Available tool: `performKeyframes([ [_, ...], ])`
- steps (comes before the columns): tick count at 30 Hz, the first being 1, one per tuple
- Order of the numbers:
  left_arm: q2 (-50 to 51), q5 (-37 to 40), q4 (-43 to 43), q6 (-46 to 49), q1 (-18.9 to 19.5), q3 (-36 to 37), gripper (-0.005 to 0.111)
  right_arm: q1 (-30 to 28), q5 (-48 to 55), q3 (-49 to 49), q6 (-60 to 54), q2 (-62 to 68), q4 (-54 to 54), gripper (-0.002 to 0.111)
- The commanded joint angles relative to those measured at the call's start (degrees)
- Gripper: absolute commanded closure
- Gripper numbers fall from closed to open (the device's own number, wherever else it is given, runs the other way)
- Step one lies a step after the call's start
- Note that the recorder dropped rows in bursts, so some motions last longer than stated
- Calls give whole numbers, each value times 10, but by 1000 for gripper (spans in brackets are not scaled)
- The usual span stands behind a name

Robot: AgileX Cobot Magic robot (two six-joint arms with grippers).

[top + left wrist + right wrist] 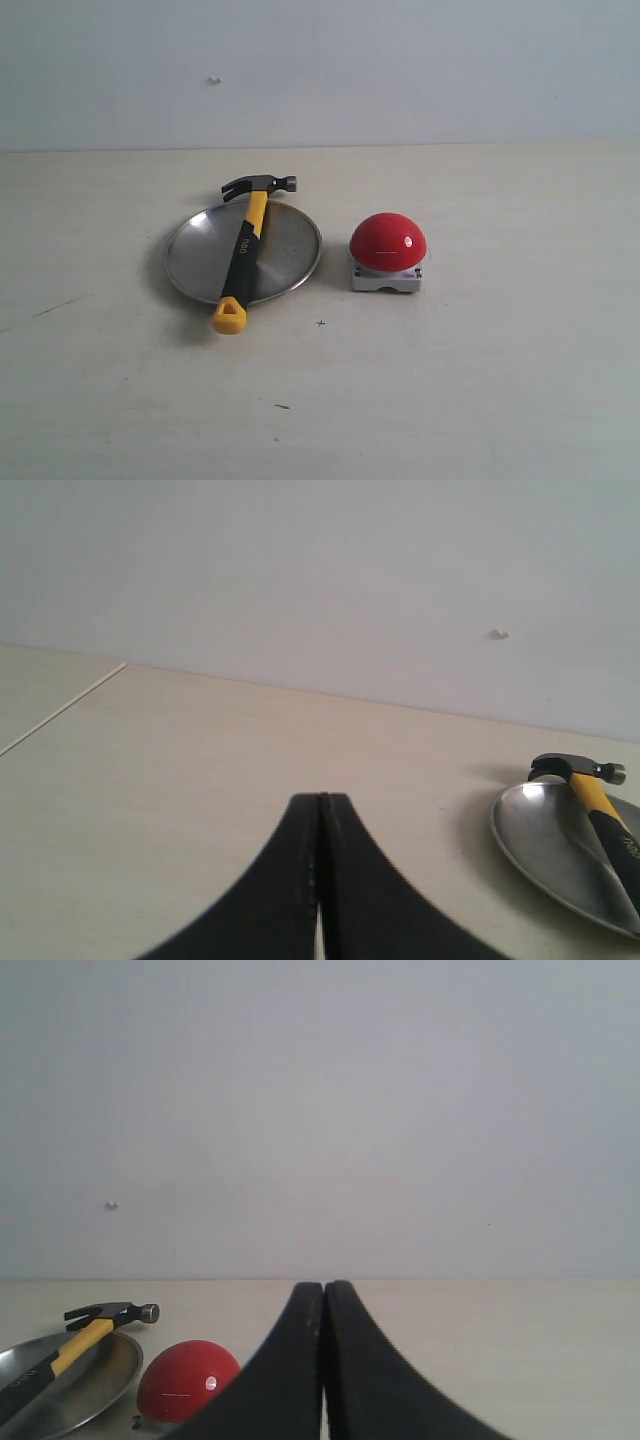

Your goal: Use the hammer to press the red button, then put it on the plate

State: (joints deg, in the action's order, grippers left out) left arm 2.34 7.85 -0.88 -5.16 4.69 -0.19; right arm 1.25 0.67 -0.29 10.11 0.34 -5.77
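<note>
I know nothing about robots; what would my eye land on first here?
The glossy red dome button on its square grey base stands out most, right of centre on the pale table. Left of it, not touching, a yellow-and-black claw hammer lies across a round dull-silver metal plate, dark head past the far rim, yellow looped end past the near rim.

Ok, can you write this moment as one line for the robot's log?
hammer: lying across plate | red button: beside plate, apart | left gripper: jaws shut, empty | right gripper: jaws shut, empty
</note>
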Motion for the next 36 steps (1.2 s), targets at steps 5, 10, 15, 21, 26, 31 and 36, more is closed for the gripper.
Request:
performKeyframes([
  [5,-3,-5,3,-5,-1,2,107,-4,1,3,20,-3,-13,108],
  [10,-3,-5,3,-5,-1,2,107,-17,0,3,20,-3,-13,108],
  [15,-3,-5,3,-5,-1,2,107,-51,0,3,20,-3,-13,108],
  [21,-3,-5,3,-5,-1,2,107,-51,0,3,20,-3,-13,108],
  [26,-3,-5,3,-5,-1,2,107,-51,0,3,20,-3,-13,108],
  [31,-3,-5,3,-5,-1,2,107,-51,0,3,20,-3,-13,108],
  [36,-3,-5,3,-5,-1,2,107,-51,0,3,20,-3,-13,108],
])
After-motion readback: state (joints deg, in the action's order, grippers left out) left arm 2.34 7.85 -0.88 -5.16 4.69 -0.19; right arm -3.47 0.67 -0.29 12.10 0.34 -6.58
